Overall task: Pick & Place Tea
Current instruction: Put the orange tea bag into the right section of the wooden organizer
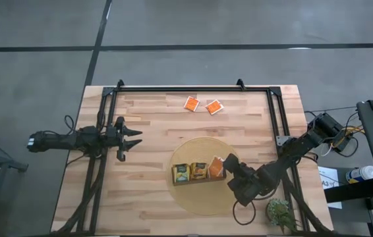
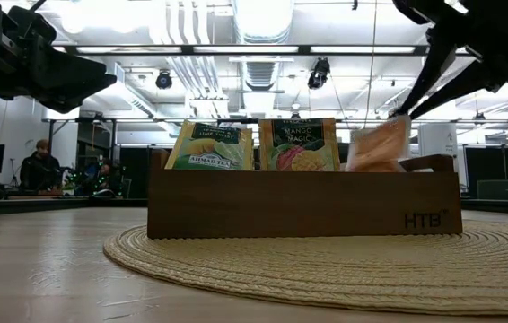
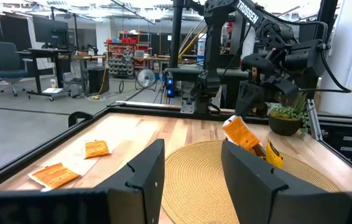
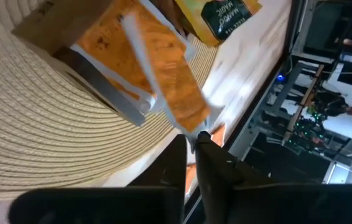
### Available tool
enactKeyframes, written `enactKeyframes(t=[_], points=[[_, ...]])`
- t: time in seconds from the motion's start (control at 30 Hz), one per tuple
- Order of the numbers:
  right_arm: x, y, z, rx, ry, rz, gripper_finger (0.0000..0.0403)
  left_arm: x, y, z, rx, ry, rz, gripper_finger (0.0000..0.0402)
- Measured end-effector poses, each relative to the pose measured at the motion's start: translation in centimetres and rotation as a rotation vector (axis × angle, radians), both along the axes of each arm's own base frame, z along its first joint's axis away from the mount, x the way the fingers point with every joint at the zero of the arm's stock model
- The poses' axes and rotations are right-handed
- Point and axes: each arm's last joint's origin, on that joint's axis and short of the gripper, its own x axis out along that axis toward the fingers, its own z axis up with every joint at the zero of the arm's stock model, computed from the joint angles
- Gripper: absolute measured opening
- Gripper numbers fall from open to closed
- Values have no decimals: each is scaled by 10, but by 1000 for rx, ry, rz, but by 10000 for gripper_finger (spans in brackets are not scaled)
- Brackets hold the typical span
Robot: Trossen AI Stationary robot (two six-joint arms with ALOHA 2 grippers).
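A brown wooden tray [image 2: 308, 206] stands on a round woven mat [image 1: 200, 201]. A green-and-yellow tea sachet [image 2: 211, 146] stands upright in its left compartment. A yellow-orange one [image 2: 299, 145] stands in the middle. Over the right compartment my right gripper [image 4: 194, 142] is shut on a bright orange sachet [image 4: 179, 99], blurred in the low view [image 2: 380, 144]. Another orange sachet [image 4: 117, 53] lies in the tray beside it. Two more orange sachets [image 1: 191, 104] [image 1: 214, 106] lie flat on the table's far side. My left gripper [image 1: 134, 138] hovers open at the table's left. My right gripper pinches the orange sachet by one corner [image 4: 196, 126] between its two fingertips. The fingers slant downward from the table's near right side. The sachet stands tilted below the fingers, with its lower part behind the wall of the tray's right compartment [image 2: 416, 193].
A black metal frame [image 1: 193, 89] runs round the tabletop. A small potted plant [image 1: 280, 210] stands at the near right corner, close in front of the right arm. Bare wood lies between the left gripper and the mat.
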Motion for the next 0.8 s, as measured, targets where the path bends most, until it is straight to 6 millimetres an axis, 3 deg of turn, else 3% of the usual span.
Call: enactKeyframes(t=[0.33,0.53,0.67,0.8], points=[[5,-6,7,22,-34,-67,118,0,0,0,0,-1,0,153],[9,-5,26,62,-139,-173,160,0,0,0,0,-1,0,153],[17,-8,42,227,-209,-293,171,0,0,0,0,-1,0,153],[27,-23,54,569,-152,-459,170,0,0,0,0,-1,0,153]])
